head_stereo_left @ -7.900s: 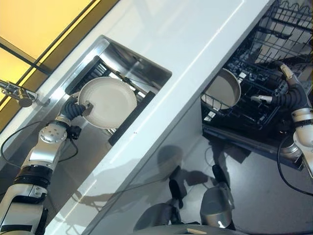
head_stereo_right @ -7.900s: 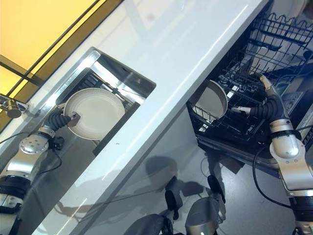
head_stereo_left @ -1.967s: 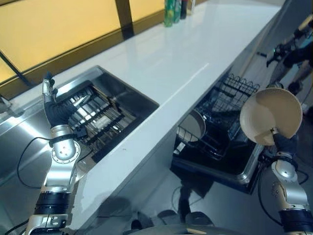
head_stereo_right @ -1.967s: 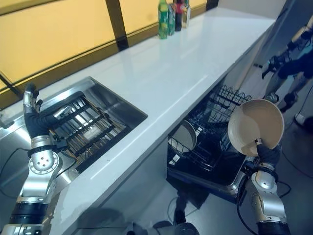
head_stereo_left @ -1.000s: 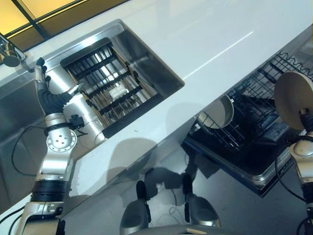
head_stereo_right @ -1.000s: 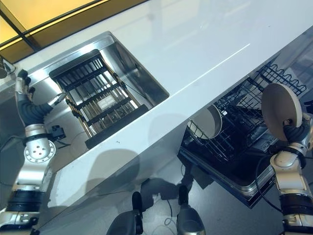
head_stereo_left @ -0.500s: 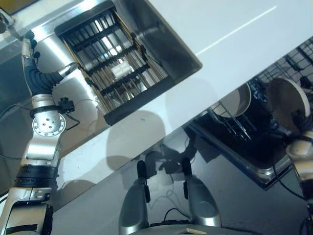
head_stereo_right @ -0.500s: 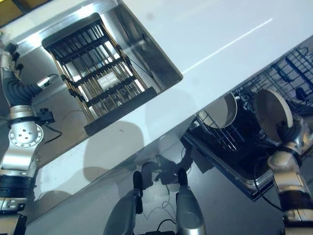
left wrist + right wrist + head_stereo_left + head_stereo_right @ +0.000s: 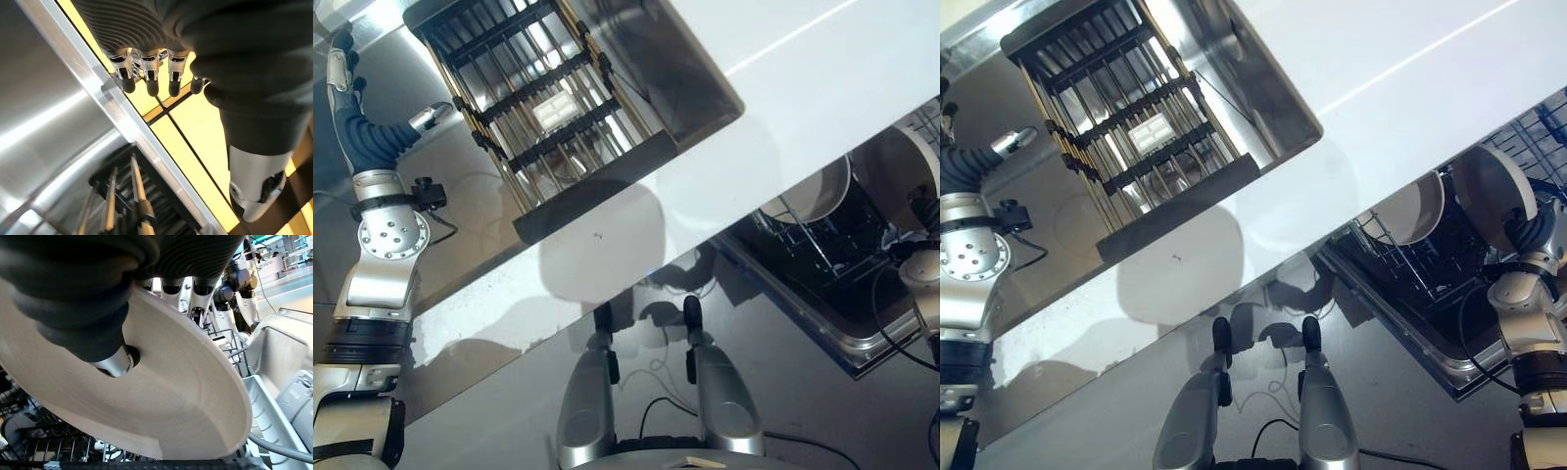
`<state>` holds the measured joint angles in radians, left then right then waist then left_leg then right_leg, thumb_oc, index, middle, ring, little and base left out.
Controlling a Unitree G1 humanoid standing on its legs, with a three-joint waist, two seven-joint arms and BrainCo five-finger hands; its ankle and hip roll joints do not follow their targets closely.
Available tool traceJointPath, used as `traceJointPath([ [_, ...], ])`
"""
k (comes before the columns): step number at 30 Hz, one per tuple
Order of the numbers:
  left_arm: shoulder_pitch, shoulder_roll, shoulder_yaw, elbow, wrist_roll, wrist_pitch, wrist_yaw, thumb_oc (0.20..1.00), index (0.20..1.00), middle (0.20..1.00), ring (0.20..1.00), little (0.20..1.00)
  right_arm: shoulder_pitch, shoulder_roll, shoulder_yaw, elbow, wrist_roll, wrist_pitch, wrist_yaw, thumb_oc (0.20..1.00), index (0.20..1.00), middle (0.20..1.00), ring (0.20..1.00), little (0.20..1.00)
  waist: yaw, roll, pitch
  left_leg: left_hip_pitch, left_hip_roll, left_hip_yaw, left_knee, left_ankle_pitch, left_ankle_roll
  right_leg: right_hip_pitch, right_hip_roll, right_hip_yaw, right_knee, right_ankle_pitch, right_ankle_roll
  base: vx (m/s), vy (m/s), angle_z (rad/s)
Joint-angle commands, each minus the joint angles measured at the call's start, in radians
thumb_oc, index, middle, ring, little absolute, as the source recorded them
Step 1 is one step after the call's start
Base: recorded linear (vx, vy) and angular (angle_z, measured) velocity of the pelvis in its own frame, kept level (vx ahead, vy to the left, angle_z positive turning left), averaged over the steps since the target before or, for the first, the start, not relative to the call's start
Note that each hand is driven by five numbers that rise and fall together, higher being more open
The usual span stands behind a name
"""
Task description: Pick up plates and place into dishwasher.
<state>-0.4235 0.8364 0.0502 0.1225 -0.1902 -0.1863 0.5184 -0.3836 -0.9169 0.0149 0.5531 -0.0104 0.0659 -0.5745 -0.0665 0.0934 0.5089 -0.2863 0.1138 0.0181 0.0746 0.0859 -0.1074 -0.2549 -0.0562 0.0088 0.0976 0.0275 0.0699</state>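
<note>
Plate (image 9: 161,396) pinched at its rim by the right hand (image 9: 1528,235), poised over the dishwasher rack (image 9: 1400,269); stiff, glossy, likely slippery and breakable, so grip the edge firmly; beyond, left hand (image 9: 151,73) hangs slack above the sink (image 9: 636,69).

Head views read bright for me: the white bench (image 9: 822,88) is near blown out, with a thin specular streak across it. A big soft shadow sits on its front edge. Hard glare on the steel sink (image 9: 1263,88) walls and the rack (image 9: 538,108) bars. The dishwasher (image 9: 1410,284) interior is dark, detail crushed. Left wrist view: yellow backlight behind the left hand (image 9: 146,83), sink wall smeared and out of focus. Right wrist view: the plate (image 9: 161,406) is unevenly lit, its near rim soft.
</note>
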Motion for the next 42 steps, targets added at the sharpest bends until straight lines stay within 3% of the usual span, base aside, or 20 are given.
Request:
traceJointPath([
  [1,-0.021,-0.001,-0.003,0.001,0.002,-0.051,0.035,1.0,1.0,1.0,1.0,1.0,-0.099,-0.11,0.025,-0.005,-0.05,-0.006,-0.042,0.2,0.2,0.2,0.2,0.2,-0.02,-0.031,0.0,-0.044,0.02,0.011,0.058,0.009,-0.019,-0.049,-0.016,-0.011,0.021,0.014,0.0,0.01,-0.02,0.03],
  [8,-0.016,-0.016,-0.003,-0.022,0.009,-0.044,0.051,1.0,1.0,1.0,1.0,1.0,-0.153,-0.148,0.083,0.02,-0.131,0.019,0.048,0.2,0.2,0.2,0.2,0.2,-0.023,-0.001,0.007,-0.065,0.019,0.02,0.053,0.022,-0.026,-0.095,-0.023,-0.013,0.04,0.011,-0.001,0.0,-0.006,0.0],
  [15,-0.035,-0.008,-0.02,-0.011,0.029,-0.048,0.075,1.0,1.0,1.0,1.0,1.0,-0.205,-0.137,0.175,0.082,-0.081,0.061,0.173,0.2,0.2,0.2,0.2,0.2,-0.024,0.025,0.011,-0.098,0.019,0.02,0.043,0.033,-0.027,-0.147,-0.03,-0.011,0.062,0.008,0.0,-0.01,-0.019,0.0],
  [23,-0.038,-0.038,-0.051,-0.017,0.03,-0.061,0.094,1.0,1.0,1.0,1.0,1.0,-0.267,-0.107,0.238,0.186,-0.025,0.074,0.219,0.2,0.2,0.2,0.2,0.2,-0.028,0.076,0.011,-0.106,0.002,0.028,0.014,0.042,-0.026,-0.195,-0.053,-0.004,0.083,0.005,0.003,-0.02,0.071,0.02],
  [30,-0.047,-0.044,-0.067,-0.017,0.011,-0.055,0.1,1.0,1.0,1.0,1.0,1.0,-0.279,-0.094,0.244,0.23,0.01,0.057,0.19,0.2,0.2,0.2,0.2,0.2,-0.036,0.09,0.011,-0.094,-0.004,0.037,0.01,0.037,-0.023,-0.199,-0.064,-0.001,0.084,0.01,0.007,-0.01,0.06,0.02],
  [31,-0.048,-0.044,-0.068,-0.014,0.009,-0.054,0.099,1.0,1.0,1.0,1.0,1.0,-0.277,-0.091,0.24,0.224,0.011,0.06,0.185,0.42,0.42,0.42,0.42,0.42,-0.038,0.09,0.011,-0.091,-0.004,0.039,0.009,0.036,-0.022,-0.199,-0.065,0.0,0.086,0.01,0.007,-0.01,0.059,0.01],
  [32,-0.048,-0.045,-0.068,-0.013,0.007,-0.053,0.097,1.0,1.0,1.0,1.0,1.0,-0.274,-0.087,0.233,0.216,0.009,0.065,0.183,0.931,0.931,0.931,0.931,0.931,-0.042,0.089,0.011,-0.085,-0.004,0.042,0.009,0.034,-0.021,-0.196,-0.064,0.0,0.087,0.01,0.007,-0.01,0.065,0.01],
  [33,-0.048,-0.045,-0.069,-0.012,0.008,-0.052,0.096,1.0,1.0,1.0,1.0,1.0,-0.269,-0.085,0.227,0.21,0.006,0.068,0.184,1.0,1.0,1.0,1.0,1.0,-0.044,0.089,0.011,-0.081,-0.004,0.043,0.008,0.034,-0.021,-0.194,-0.064,0.001,0.088,0.01,0.007,0.0,0.059,0.0],
  [42,-0.037,-0.047,-0.059,-0.003,-0.018,-0.05,0.076,1.0,1.0,1.0,1.0,1.0,-0.226,-0.065,0.179,0.202,0.023,0.047,0.169,1.0,1.0,1.0,1.0,1.0,-0.051,0.076,0.003,-0.036,-0.003,0.053,0.003,0.022,-0.017,-0.157,-0.072,0.0,0.079,0.016,0.013,-0.01,0.034,-0.02],
])
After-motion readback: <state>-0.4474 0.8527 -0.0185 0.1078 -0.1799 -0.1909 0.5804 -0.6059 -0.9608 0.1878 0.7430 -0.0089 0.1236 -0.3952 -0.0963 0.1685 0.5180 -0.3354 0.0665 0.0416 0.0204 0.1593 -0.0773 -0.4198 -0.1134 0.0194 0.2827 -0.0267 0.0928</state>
